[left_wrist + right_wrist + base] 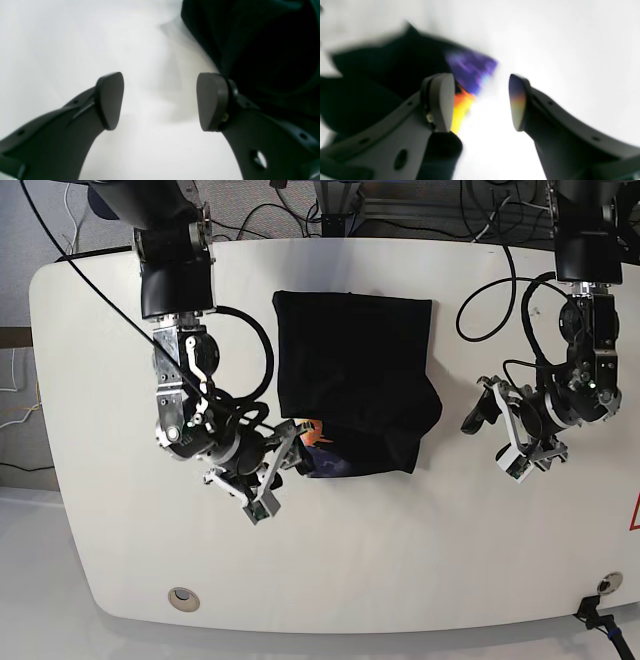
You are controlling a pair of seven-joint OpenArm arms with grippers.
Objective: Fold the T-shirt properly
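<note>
Fabric lies partly folded near the middle of the white table: the T-shirt forms a rough black rectangle, its far edge toward the back of the table and its near edge uneven. At the near left corner in the base view, a small patch of purple and orange-yellow print shows, which suggests that the printed side is turned inward and only that corner has lifted or rolled out.

The right gripper sits low over the table, just beside this printed corner. Its jaws stand apart and hold nothing. In the right wrist view the T-shirt lies behind and beside one finger, with the coloured print next to that pad; the gap between the pads shows only bare table. This placement suits a grasp of the near corner or hem for the next fold, judging from the layout alone.

The left gripper hovers off the opposite side of the garment, clear of it. Its jaws are also apart and empty. In the left wrist view the black cloth lies beyond and outboard of one pad, not between the pads.

The fold appears incomplete: the near edge is still bunched and uneven.
</note>
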